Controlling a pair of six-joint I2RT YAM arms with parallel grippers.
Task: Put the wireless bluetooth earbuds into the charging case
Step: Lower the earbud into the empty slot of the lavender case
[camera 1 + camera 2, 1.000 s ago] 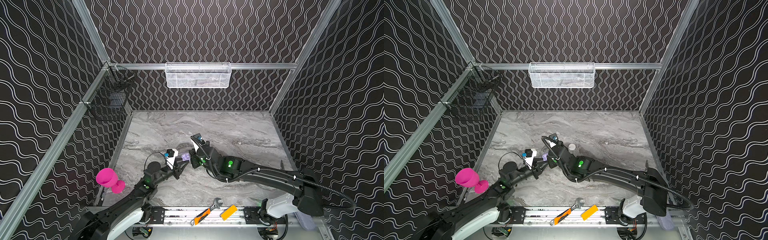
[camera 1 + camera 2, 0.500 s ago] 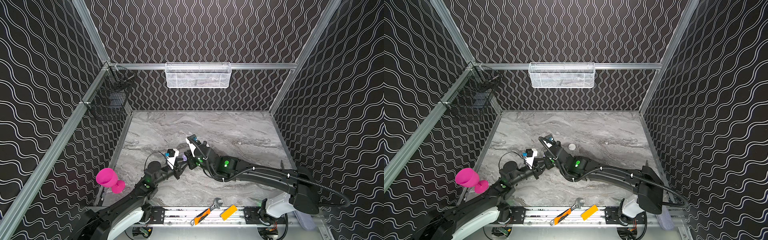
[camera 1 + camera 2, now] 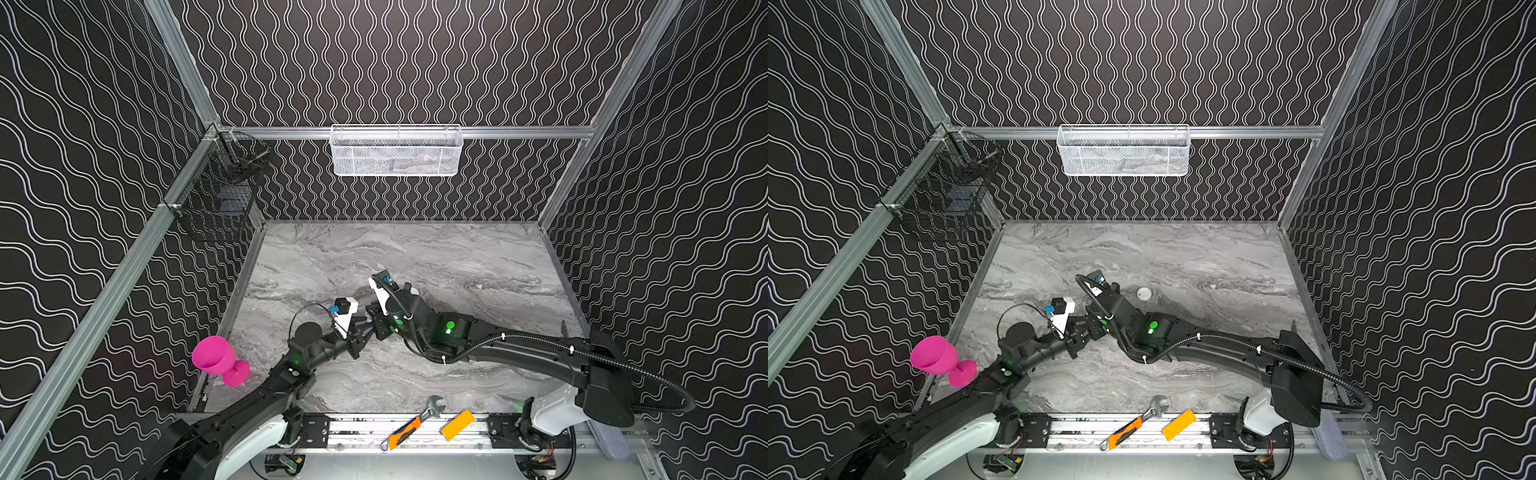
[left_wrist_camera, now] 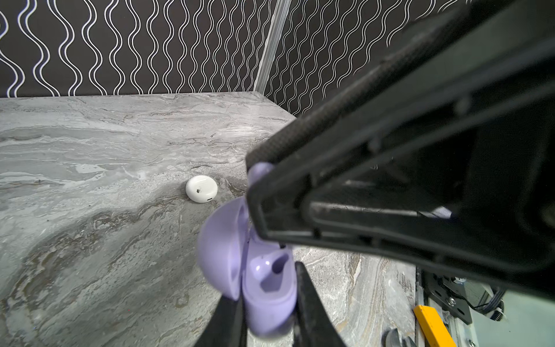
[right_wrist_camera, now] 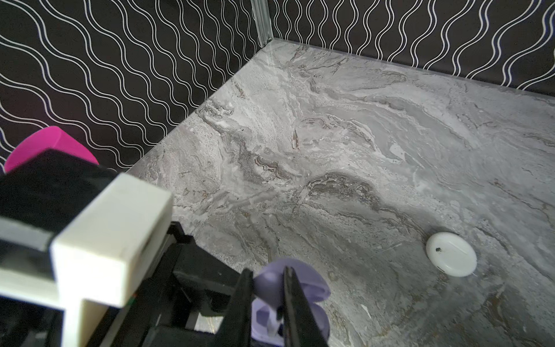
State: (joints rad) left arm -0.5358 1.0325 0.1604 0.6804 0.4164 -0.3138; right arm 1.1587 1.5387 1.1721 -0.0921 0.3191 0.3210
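The left fingers (image 4: 312,309) are gripping the lavender charging case (image 4: 270,303) by its lower half at the bottom centre of the left wrist view. Its lid (image 4: 220,249) is hanging open to the left and one hollow socket (image 4: 277,266) is showing. The right fingers (image 4: 300,144) are reaching in from the upper right of that frame. They are pinching narrowly on a small lavender earbud (image 4: 259,171), which is hovering just above the open case. Their bulk is covering the rest of the case's inside, so the second socket is lying out of sight. At the bottom centre of the right wrist view, a pale shape inside the case is too blurred to name. In both top views the two wrists are meeting left of centre on the bench (image 3: 457,257) and hiding nearly all of the case. A closed white case (image 3: 1144,294) is lying just beyond the right wrist, apart from the fingers. A pink goblet (image 3: 220,359) is sitting by the left wall. A wrench (image 3: 411,424) and a yellow block (image 3: 457,424) are lying on the front rail. A white mesh basket (image 3: 397,149) is hanging on the back wall and a black wire basket (image 3: 216,195) on the left wall.
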